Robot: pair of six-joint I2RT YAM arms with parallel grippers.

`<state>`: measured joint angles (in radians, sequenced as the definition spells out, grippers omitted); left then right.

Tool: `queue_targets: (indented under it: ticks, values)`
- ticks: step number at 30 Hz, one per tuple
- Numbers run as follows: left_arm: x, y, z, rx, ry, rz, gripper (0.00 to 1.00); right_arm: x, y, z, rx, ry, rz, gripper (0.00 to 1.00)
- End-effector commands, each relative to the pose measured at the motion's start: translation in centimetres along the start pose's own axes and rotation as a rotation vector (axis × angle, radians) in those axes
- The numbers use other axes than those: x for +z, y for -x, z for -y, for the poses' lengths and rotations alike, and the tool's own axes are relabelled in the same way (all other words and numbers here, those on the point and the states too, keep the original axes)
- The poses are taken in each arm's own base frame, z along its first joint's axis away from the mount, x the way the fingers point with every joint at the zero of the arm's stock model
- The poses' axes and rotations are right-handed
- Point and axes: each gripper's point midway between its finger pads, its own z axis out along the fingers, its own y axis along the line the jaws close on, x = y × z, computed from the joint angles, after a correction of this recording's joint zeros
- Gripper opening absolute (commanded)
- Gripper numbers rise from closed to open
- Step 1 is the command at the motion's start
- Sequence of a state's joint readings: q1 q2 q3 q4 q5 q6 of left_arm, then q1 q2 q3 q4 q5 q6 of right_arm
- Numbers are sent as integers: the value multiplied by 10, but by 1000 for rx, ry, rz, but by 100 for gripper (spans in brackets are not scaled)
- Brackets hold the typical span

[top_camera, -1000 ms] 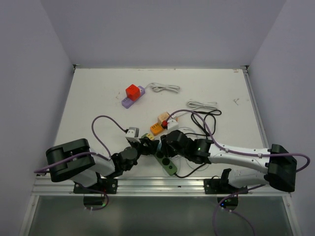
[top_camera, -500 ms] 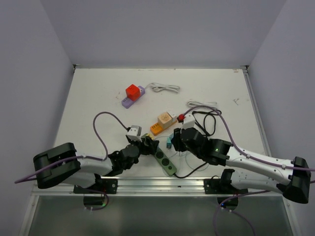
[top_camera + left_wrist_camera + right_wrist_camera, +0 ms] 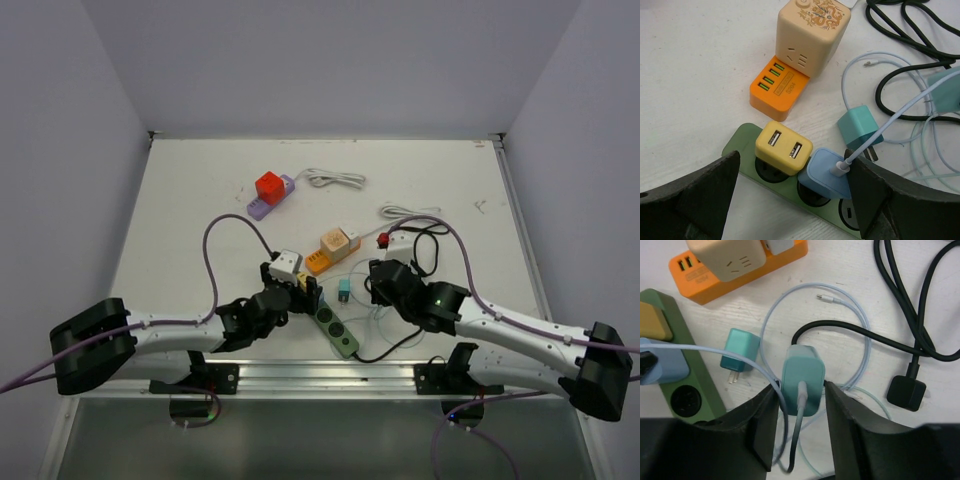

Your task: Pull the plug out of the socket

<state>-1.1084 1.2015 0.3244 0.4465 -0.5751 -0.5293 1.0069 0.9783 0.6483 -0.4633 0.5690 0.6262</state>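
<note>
The green socket strip [image 3: 740, 146] lies on the white table, with a yellow USB plug [image 3: 784, 147] and a blue plug [image 3: 830, 174] seated in it. My left gripper [image 3: 795, 165] is open, its fingers standing wide on either side of the strip and those two plugs. A teal plug [image 3: 802, 374] with its cable sits off the strip, to its right. My right gripper [image 3: 801, 390] is opening around it, both fingers at its sides. In the top view the strip [image 3: 338, 330] lies between my left gripper [image 3: 303, 290] and my right gripper [image 3: 376, 282].
A small loose teal plug [image 3: 740, 351] lies beside the strip. An orange strip [image 3: 777, 92] carrying a beige cube [image 3: 812, 30] sits just beyond. Black cable [image 3: 900, 315], a black plug [image 3: 906, 392] and pale blue cable loops crowd the right. A purple strip with a red cube [image 3: 270, 190] lies far back.
My right gripper has drawn back to the right, away from the green strip, with the teal plug in it. The left gripper spread a little wider.
</note>
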Motion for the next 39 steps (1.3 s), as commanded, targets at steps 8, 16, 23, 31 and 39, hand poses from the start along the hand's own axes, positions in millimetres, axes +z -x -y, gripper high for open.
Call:
queue_targets:
  ticks: [8,16,23,31,39]
  values:
    - [-5,6,-2,76,0,-18,89,15,10,-1,-40,-81,3,56]
    - [-14,21,4,67,-52,26,89,1,32,-36,-37,127,59,60]
    - [-28,60,14,70,-107,107,90,-12,32,-71,-120,346,41,66]
    - [-43,66,4,29,-128,154,89,-19,24,-104,-171,503,27,85]
    - [-39,59,-23,-5,-68,137,90,-15,15,-129,-243,535,18,93]
